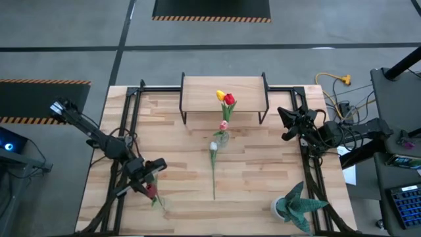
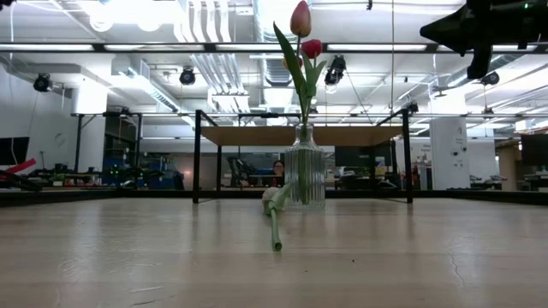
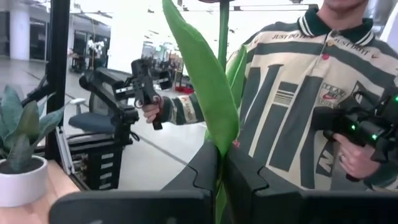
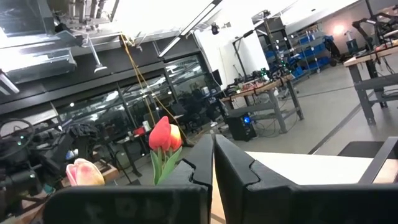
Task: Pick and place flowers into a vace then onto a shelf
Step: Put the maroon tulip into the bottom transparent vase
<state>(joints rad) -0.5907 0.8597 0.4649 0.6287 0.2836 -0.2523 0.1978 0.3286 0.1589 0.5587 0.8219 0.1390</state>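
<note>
Left gripper clamps tulip; potted plant opposite corner.

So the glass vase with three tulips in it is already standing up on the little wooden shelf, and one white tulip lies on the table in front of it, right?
Not quite. The vase stands on the table, in front of the shelf, not on it; the low view shows its base on the tabletop. It does hold tulips, and the white tulip lies on the table in front of it.

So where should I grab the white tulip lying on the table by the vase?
Take the white tulip mid-stem, coming straight down from above. It lies flat, stem running toward the table's front, head beside the glass vase; the middle stays clear of the vase and the soft head.
</note>
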